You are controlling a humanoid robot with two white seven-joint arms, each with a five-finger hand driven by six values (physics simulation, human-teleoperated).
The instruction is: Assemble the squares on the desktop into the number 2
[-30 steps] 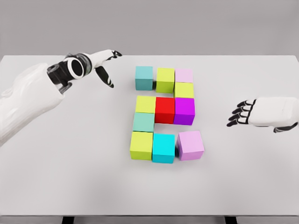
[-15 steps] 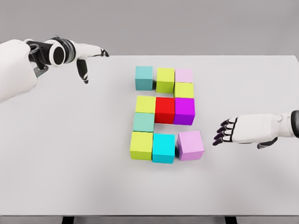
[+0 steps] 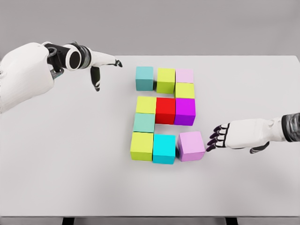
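The right hand (image 3: 224, 136) has slid in from the right edge of the worktop (image 3: 70, 154) over the last second and now sits low with its dark fingertips (image 3: 212, 140) just beside the right face of the pale purple block (image 3: 191, 146); whether they touch it I cannot tell. Its fingers are loosely extended and hold nothing. The left hand (image 3: 101, 65) has swung about above the far left of the worktop, well away from the blocks, index finger stretched out, thumb hanging, also empty.

The blocks already read almost as a 2. The pale purple block at the bottom right is turned slightly, and a dark gap separates it from the cyan block (image 3: 164, 148). The approach suggests a leftward nudge to close that gap and square the block up, probably the last fix needed.
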